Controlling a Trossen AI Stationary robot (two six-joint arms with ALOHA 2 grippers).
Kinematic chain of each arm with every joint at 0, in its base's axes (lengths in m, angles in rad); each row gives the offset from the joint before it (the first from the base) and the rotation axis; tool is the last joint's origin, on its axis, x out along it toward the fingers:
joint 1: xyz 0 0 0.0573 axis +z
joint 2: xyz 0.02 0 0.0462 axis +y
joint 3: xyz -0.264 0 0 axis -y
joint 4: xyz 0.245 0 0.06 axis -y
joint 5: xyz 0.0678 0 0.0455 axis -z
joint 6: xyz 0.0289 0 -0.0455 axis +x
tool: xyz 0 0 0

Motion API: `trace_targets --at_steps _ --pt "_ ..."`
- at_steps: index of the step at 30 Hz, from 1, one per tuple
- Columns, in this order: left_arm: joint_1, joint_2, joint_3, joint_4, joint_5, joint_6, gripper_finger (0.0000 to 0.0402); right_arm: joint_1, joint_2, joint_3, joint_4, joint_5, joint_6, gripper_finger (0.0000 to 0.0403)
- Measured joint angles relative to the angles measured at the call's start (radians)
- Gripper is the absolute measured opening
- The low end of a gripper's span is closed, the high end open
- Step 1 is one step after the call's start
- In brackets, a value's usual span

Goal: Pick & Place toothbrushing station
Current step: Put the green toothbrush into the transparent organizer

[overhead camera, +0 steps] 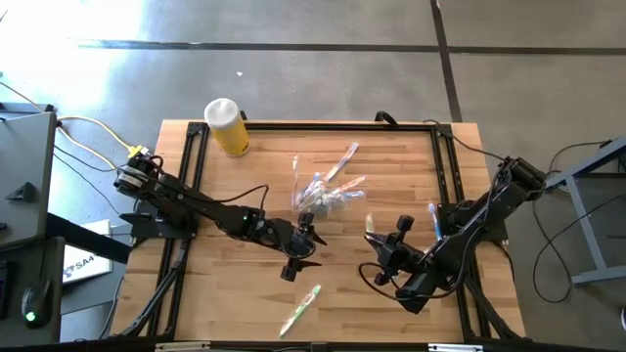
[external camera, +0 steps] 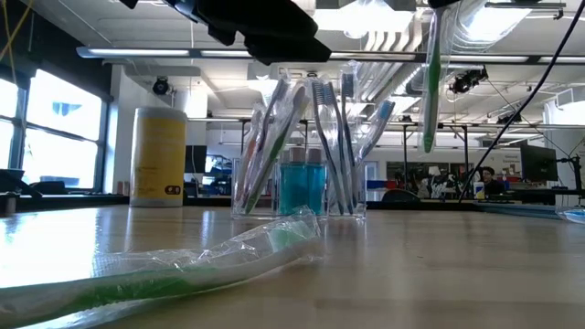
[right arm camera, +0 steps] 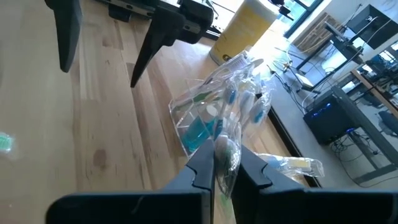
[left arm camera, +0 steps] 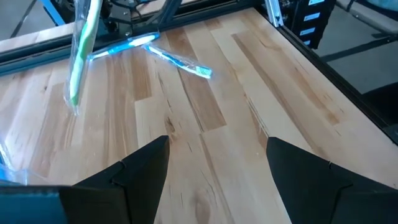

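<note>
The clear container (overhead camera: 323, 196) stands on the table's middle with several pastel toothbrushes leaning in it; the low view shows the container (external camera: 306, 174) upright. My right gripper (overhead camera: 375, 238), to its right, is shut on a plastic-wrapped green toothbrush (external camera: 429, 82). My left gripper (overhead camera: 311, 246) hangs open over bare table just in front of the container, and the left wrist view shows nothing between that gripper's (left arm camera: 217, 146) fingers. Another wrapped green toothbrush (overhead camera: 301, 311) lies flat near the front edge. A blue toothbrush (overhead camera: 432, 220) lies beside the right arm. My right gripper (right arm camera: 216, 149) pinches the wrapped green toothbrush between its two fingers, over the clear wrap (right arm camera: 225, 154). The brush hangs upright below the fingers, its lower end (external camera: 426, 144) clear of the table. Which end the fingers have cannot be told.
A yellow bottle with a white cap (overhead camera: 227, 127) stands at the far left corner. Black frame rails (overhead camera: 191, 166) run along the table's sides. Bare wood (overhead camera: 235, 293) lies at the near left.
</note>
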Motion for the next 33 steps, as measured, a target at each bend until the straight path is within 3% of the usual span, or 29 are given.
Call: trace_targets --at_steps 17,26,33 --pt "0.0 0.001 0.0 -0.02 0.002 -0.016 0.0265 -0.002 0.0 -0.063 0.135 -0.016 -0.055 0.0013" --pt "0.0 0.001 0.0 -0.021 0.002 -0.023 0.0265 -0.022 0.0 -0.063 0.297 -0.046 -0.255 0.0013" --pt "0.0 -0.062 -0.002 -0.142 -0.011 -0.089 0.0265 -0.094 -0.021 -0.064 0.266 -0.088 -0.337 0.0013"
